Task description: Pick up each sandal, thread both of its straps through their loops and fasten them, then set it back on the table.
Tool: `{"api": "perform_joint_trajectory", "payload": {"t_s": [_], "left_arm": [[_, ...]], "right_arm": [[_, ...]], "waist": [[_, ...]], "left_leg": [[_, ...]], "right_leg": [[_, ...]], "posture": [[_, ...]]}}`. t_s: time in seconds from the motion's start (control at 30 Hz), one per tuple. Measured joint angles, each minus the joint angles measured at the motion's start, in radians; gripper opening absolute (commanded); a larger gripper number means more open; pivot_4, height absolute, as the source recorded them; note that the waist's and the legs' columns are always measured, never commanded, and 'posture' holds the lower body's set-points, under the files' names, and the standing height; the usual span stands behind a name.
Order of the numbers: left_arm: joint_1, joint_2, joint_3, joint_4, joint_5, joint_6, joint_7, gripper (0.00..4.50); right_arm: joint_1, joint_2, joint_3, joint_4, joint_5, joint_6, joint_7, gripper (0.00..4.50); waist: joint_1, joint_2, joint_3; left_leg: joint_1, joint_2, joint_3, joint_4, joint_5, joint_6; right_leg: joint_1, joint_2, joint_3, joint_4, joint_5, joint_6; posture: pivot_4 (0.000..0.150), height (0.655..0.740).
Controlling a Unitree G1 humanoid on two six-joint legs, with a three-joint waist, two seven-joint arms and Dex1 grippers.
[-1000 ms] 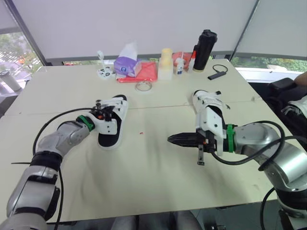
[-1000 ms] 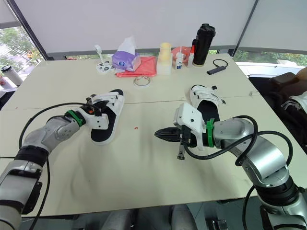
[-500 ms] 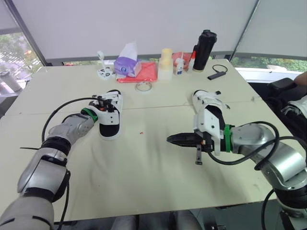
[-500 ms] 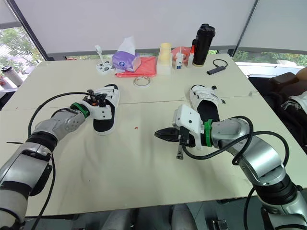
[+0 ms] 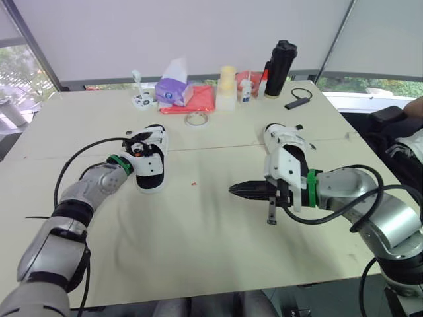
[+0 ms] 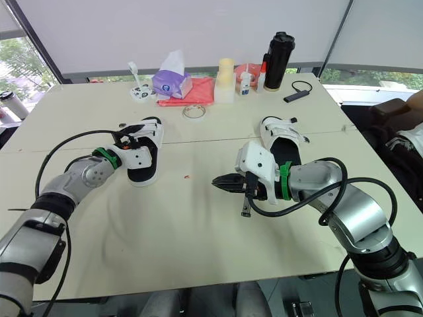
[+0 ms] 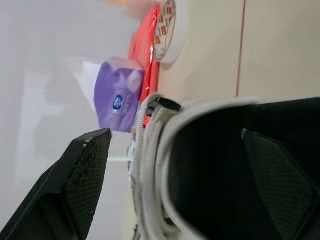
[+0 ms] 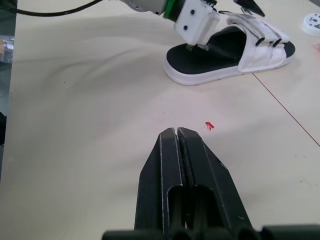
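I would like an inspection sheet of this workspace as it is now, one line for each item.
Surface: beige table, seam across it, small red speck.
Job's things: left sandal and right sandal lie flat, well apart; whether the straps are fastened is unclear.
Clutter: far edge holds tissue pack, red pouch, tape roll, pale cup, small bottle, black flask.
Tools: left tool open, astride the left sandal's side; right tool shut, empty, between the sandals.
Cables: black cable loops off both arms; corded black device.
Surroundings: white blinds, windows.
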Motion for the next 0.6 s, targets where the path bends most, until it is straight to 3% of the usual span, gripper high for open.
{"api": "perform_joint_trajectory", "payload": {"t_s": [0.2, 0.43, 0.5, 0.6], "left_arm": [[0.329, 0.063, 0.148, -0.437, -0.298, 0.169, -0.274, 4.49], [0.512, 0.092, 0.237, -0.784, -0.521, 0.468, -0.499, 4.49], [0.572, 0.093, 0.247, -0.893, -0.635, 0.593, -0.575, 4.49], [0.638, 0.128, 0.345, -1.107, -0.925, 0.876, -0.672, 4.49]], "right_arm": [[-0.001, -0.018, 0.019, 0.023, -0.010, -0.009, 0.016, 0.00], [0.014, -0.027, 0.024, 0.041, -0.030, -0.044, 0.040, 0.00], [0.023, -0.047, 0.024, 0.055, -0.038, -0.052, 0.050, 0.00], [0.033, -0.091, -0.004, 0.107, -0.052, -0.069, 0.060, 0.00]], "waist": [[-0.004, 0.001, 0.000], [0.001, 0.002, 0.000], [0.000, 0.002, 0.001], [0.000, 0.001, 0.003]], "left_leg": [[0.001, 0.001, 0.001, -0.001, 0.000, 0.000], [0.001, 0.000, 0.001, -0.001, 0.000, 0.000], [0.001, 0.001, 0.001, -0.001, 0.000, 0.000], [-0.003, 0.001, 0.000, 0.001, 0.000, 0.000]], "right_leg": [[0.000, -0.001, 0.001, 0.000, 0.000, -0.001], [0.001, -0.001, 0.001, -0.002, -0.002, -0.005], [0.001, -0.002, 0.001, -0.002, -0.002, -0.005], [-0.003, -0.001, 0.001, -0.002, -0.002, -0.006]], "posture": [[0.150, 0.7400], [0.150, 0.7400], [0.150, 0.7400], [0.150, 0.7400]]}}
